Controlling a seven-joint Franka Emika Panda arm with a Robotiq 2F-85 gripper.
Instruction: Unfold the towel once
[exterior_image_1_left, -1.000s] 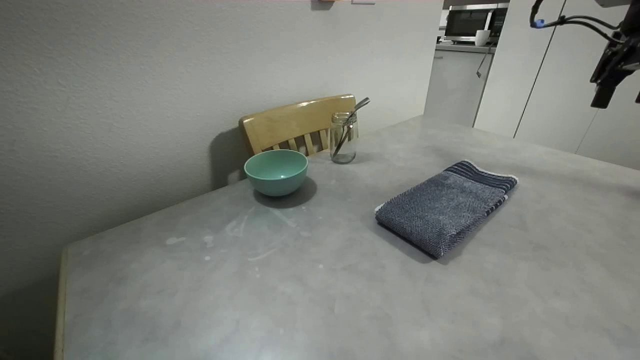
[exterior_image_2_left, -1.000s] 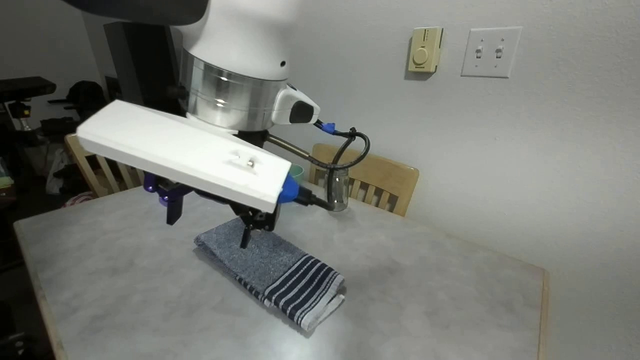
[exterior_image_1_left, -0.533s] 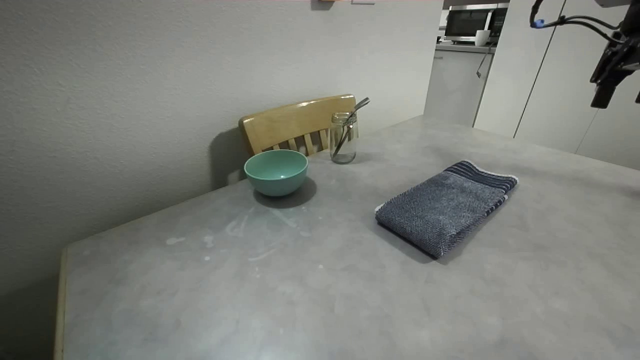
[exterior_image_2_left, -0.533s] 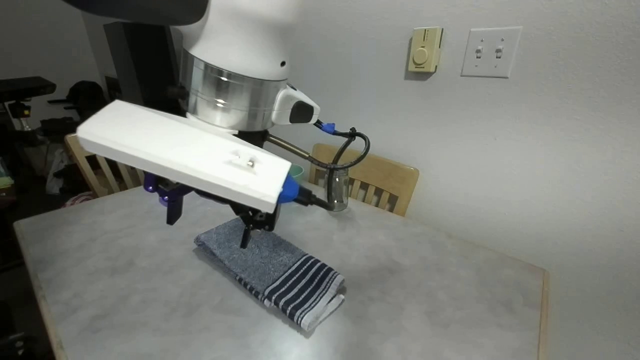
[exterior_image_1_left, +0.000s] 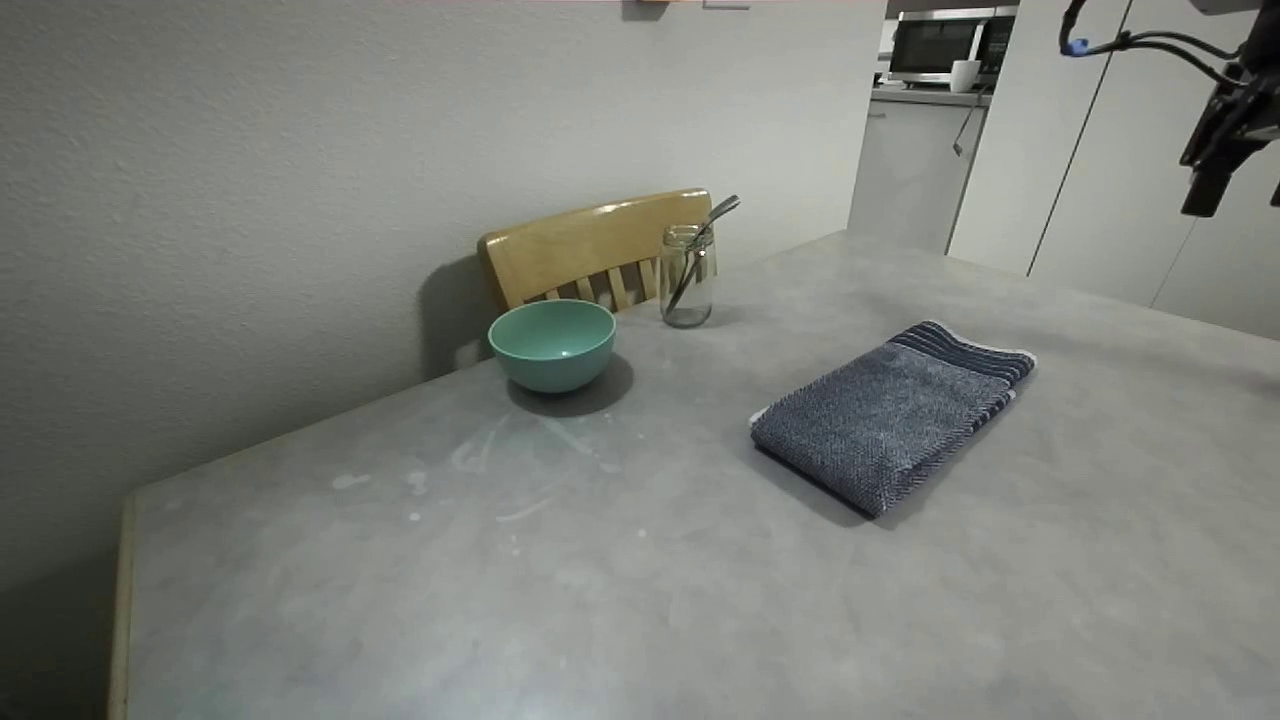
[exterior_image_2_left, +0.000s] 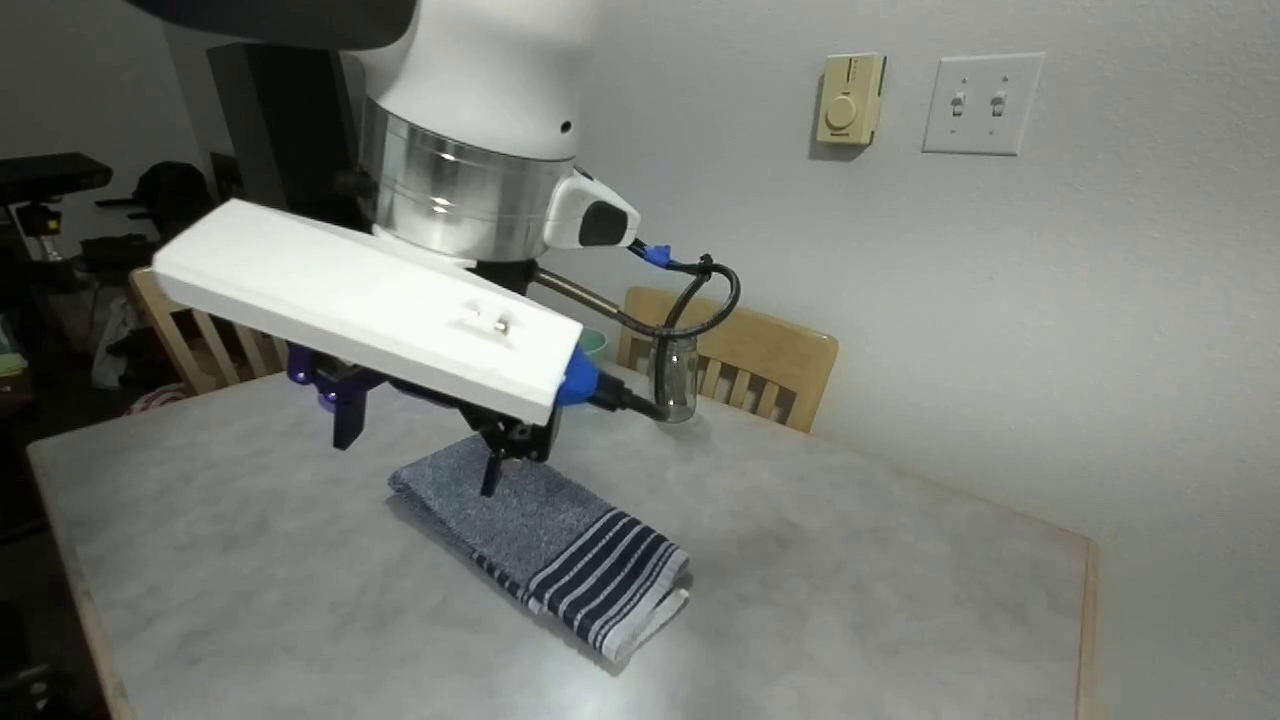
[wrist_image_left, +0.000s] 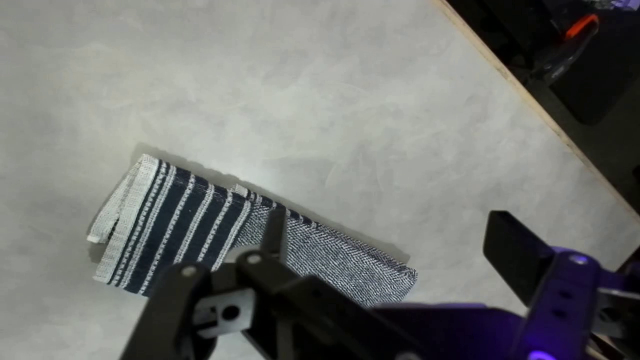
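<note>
Nothing is visibly changing: over the last second the one tool (exterior_image_2_left: 417, 467) is hanging in the same spot, its two jaws standing wide apart and gripping nothing, and the single towel (exterior_image_2_left: 545, 535) is lying just as it was. For the task this is probably meaning that the unfolding is not yet beginning; the tool is seemingly waiting, and coming down to pinch a loose upper layer is likely lying ahead.

The towel is resting folded on the tabletop (exterior_image_2_left: 850, 600), lower than the tool and well apart from it, and in the wrist view one jaw is hiding part of it. At its striped end two pale edges are peeking out, so at least two layers are lying there; the full number is staying uncertain.

One teal bowl (exterior_image_1_left: 552, 345) and one glass jar (exterior_image_1_left: 690, 290) are standing near each other by the tabletop's edge. The jar is holding cutlery (exterior_image_1_left: 724, 207); whether one piece or more is not showing clearly. Two chairs (exterior_image_2_left: 775, 335) are appearing beside the tabletop in an exterior view, where one thermostat (exterior_image_2_left: 850, 100) and one plate (exterior_image_2_left: 978, 105) with two switches (exterior_image_2_left: 998, 104) are sitting on the wall (exterior_image_2_left: 950, 320). Farther off, in an exterior view, one microwave (exterior_image_1_left: 935, 50) is standing with one white cup (exterior_image_1_left: 965, 75) in front.
</note>
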